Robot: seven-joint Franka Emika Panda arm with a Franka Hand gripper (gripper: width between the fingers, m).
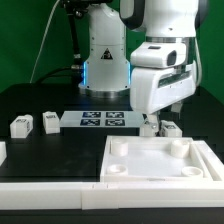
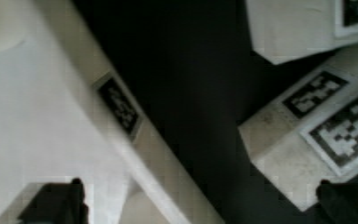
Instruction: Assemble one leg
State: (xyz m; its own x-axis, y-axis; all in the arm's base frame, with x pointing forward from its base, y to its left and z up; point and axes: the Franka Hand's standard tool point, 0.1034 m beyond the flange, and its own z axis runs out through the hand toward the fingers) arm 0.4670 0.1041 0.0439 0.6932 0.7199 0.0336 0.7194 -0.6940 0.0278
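Observation:
A small white leg (image 1: 171, 127) with a marker tag stands on the black table just behind the big white tray (image 1: 160, 176), at its far edge. My gripper (image 1: 153, 122) hangs low right beside this leg, on the exterior view's left of it. In the wrist view the leg (image 2: 332, 118) shows its tags near one dark fingertip (image 2: 345, 203). The tray's rim (image 2: 87, 120) runs slantwise toward the other fingertip. The gripper (image 2: 197, 206) is open and holds nothing. Two more legs (image 1: 20, 126) (image 1: 50, 122) stand at the exterior view's left.
The marker board (image 1: 103, 121) lies flat on the table in front of the robot's base (image 1: 104, 62). A white part (image 1: 2, 151) shows at the exterior view's left edge. Another white tagged piece (image 2: 309, 28) shows in a corner of the wrist view.

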